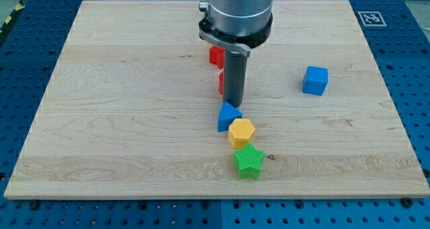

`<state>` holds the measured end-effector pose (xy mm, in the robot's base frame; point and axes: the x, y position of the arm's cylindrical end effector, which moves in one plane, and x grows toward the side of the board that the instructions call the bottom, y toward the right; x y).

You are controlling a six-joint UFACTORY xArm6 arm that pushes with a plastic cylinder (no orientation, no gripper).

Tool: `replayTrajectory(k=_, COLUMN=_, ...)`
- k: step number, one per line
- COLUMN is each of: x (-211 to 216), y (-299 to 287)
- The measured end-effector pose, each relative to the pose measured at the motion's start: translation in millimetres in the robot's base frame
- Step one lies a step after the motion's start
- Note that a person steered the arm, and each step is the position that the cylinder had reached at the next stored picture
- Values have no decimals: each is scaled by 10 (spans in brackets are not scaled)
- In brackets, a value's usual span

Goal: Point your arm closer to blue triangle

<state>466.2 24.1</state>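
Observation:
The blue triangle (228, 115) lies on the wooden board (121, 121) a little below the middle. My tip (233, 105) stands right at its upper edge, touching or nearly touching it. A yellow hexagon (241, 132) sits against the triangle's lower right. A green star (248, 162) lies just below the hexagon. The rod hides part of what is behind it.
Two red blocks, one (216, 55) near the arm's base and one (220, 82) partly hidden by the rod, lie above the tip. A blue cube (315, 80) stands alone at the view's right. A marker tag (370, 18) is at the board's top right corner.

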Motion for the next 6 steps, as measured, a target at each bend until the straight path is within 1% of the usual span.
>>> replayTrajectory(k=1, x=-218, y=91)
replayTrajectory(k=2, x=-324, y=147)
replayTrajectory(k=3, x=-324, y=-32)
replayTrajectory(k=4, x=-183, y=-565)
replayTrajectory(k=5, x=412, y=-707)
replayTrajectory(k=6, x=638, y=-573)
